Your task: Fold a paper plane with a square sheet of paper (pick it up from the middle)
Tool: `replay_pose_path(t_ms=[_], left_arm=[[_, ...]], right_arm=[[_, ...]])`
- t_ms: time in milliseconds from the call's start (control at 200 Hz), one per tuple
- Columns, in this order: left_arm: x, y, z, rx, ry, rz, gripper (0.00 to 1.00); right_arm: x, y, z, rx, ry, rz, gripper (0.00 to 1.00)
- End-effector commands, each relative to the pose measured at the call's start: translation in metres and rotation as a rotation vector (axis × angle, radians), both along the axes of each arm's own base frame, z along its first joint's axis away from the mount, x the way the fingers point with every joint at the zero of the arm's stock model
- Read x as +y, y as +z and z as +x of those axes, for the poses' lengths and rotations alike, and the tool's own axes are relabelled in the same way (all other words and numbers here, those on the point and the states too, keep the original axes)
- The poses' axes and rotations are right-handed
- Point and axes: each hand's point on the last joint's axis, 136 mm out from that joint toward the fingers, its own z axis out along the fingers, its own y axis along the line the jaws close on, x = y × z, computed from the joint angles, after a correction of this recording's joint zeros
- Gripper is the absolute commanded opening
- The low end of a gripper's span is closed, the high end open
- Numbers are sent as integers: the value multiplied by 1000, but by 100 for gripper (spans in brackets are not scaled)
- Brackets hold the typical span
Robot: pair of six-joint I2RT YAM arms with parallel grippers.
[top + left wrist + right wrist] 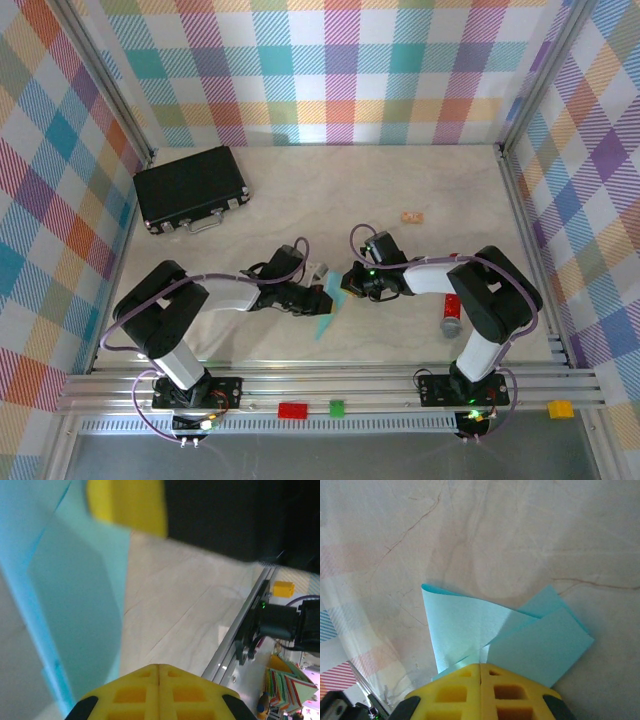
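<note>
- Top: left gripper (306, 298) and right gripper (350, 284) face each other mid-table at the folded paper (325, 314); case (190, 188) lid shut, contents hidden.
- Left wrist: jaws closed, paper (75, 610) just beside them, grip on it unclear.
- Right wrist: jaws pinched on paper (470, 625); layers splay apart, so a tug from either arm could skew the crease or tear it.

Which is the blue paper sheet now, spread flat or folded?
Folded: the sheet shows overlapping layers and a curled flap, pinched in the shut right gripper.
</note>
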Motion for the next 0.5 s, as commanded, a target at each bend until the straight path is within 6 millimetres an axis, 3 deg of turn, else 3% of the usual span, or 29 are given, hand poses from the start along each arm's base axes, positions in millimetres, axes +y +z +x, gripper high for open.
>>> replay_pose_path(t_ms=[0,140,205,305,495], left_arm=[[-3,-13,8,23,13,48,10],[-9,-31,14,28,14,103,11],[-2,-44,11,33,15,174,12],[17,-59,-3,34,4,276,12],[40,-60,-41,27,-75,343,14]], right_arm=[[-23,-29,-12,61,-38,-115,0],[-26,-33,-13,72,-44,-128,0],[-27,-37,-15,81,-47,-137,0],[-32,-42,-18,98,-53,-161,0],[-40,-46,-22,108,-58,-208,0]])
